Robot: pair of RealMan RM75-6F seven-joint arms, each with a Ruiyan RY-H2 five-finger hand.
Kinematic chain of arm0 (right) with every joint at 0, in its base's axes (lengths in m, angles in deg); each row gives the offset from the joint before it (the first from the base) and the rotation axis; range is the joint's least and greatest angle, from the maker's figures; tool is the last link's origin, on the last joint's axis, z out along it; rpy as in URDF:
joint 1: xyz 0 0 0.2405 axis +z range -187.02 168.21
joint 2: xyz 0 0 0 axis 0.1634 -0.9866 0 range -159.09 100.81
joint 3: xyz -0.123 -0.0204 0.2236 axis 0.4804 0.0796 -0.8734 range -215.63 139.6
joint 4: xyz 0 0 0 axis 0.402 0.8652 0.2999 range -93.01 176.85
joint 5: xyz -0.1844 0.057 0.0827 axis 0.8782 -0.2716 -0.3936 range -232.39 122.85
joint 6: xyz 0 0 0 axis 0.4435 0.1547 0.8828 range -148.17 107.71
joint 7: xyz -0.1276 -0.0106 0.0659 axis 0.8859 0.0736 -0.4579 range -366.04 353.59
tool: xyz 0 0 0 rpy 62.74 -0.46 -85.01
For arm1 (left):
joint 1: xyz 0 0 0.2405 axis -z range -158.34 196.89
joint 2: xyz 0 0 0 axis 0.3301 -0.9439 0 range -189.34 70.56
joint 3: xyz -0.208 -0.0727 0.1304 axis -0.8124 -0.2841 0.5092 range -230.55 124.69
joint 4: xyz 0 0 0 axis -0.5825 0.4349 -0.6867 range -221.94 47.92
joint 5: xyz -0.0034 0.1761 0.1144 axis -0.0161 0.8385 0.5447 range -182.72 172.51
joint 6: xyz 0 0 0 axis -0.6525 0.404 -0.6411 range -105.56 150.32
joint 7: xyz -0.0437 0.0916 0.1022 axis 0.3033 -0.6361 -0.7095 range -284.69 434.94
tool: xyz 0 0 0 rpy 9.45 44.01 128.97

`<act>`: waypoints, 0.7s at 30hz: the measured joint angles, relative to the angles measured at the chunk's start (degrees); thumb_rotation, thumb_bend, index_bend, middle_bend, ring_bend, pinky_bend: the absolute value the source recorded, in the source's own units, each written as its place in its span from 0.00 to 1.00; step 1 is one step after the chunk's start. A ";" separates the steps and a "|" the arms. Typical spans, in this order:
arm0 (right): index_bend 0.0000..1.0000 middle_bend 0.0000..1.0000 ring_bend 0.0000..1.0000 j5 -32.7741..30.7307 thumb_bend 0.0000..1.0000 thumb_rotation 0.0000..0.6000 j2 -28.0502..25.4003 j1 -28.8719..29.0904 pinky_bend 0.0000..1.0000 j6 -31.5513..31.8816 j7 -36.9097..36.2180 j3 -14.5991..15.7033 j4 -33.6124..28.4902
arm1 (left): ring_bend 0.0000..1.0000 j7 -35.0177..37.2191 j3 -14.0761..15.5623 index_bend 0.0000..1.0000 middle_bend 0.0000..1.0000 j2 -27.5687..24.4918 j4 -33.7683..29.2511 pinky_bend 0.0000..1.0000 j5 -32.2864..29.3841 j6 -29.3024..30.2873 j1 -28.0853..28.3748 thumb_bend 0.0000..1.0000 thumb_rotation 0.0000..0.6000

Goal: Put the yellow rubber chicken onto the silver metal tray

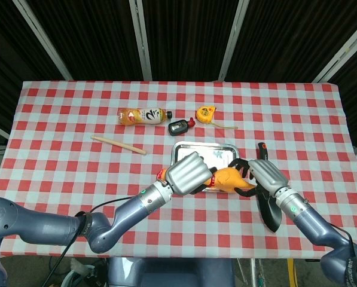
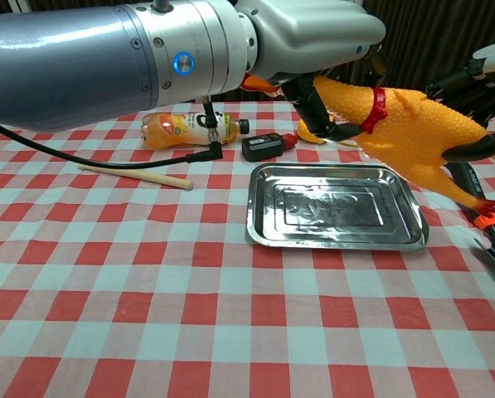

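Note:
The yellow rubber chicken (image 1: 229, 178) (image 2: 413, 133), with its red collar, hangs in the air over the right part of the silver metal tray (image 1: 193, 147) (image 2: 334, 236). It does not touch the tray. My left hand (image 1: 187, 172) (image 2: 313, 33) grips its neck and head end. From the right, my right hand (image 1: 267, 175) (image 2: 473, 151) wraps dark fingers around its rear by the legs. The chicken slopes down toward its red feet. The tray has nothing on it.
An orange drink bottle (image 1: 143, 115) (image 2: 185, 127), a small black device (image 1: 179, 126) (image 2: 266, 146) and a yellow tape measure (image 1: 206, 113) lie behind the tray. A wooden stick (image 1: 118, 144) (image 2: 135, 176) lies left. A black tool with an orange band (image 1: 265, 200) (image 2: 483, 222) lies right of the tray.

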 measured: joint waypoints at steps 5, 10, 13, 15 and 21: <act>0.88 0.76 0.76 -1.05 0.58 1.00 0.43 -0.44 0.76 1.66 1.32 -0.12 -0.03 | 0.65 0.29 -0.06 0.60 0.72 0.02 0.33 0.73 0.18 -0.12 -0.08 0.64 1.00; 1.00 0.90 0.90 -1.99 0.70 1.00 0.80 -0.74 0.87 2.88 2.74 -0.23 -0.22 | 0.65 0.49 -0.20 0.60 0.71 0.18 0.46 0.73 0.29 -0.13 -0.08 0.64 1.00; 1.00 0.95 0.95 -2.45 0.77 1.00 1.13 -0.85 0.91 3.23 3.30 -0.24 -0.17 | 0.65 0.64 -0.32 0.60 0.71 0.19 0.46 0.73 0.44 -0.04 -0.13 0.64 1.00; 1.00 0.97 0.97 -2.56 0.81 1.00 1.37 -0.93 0.93 3.56 3.72 -0.23 -0.04 | 0.65 0.68 -0.38 0.60 0.71 0.17 0.49 0.73 0.55 0.05 -0.17 0.64 1.00; 1.00 0.99 1.00 -2.78 0.87 1.00 1.61 -1.24 0.95 4.17 4.29 -0.25 -0.11 | 0.65 0.84 -0.38 0.59 0.71 0.25 0.79 0.73 0.45 0.04 -0.33 0.64 1.00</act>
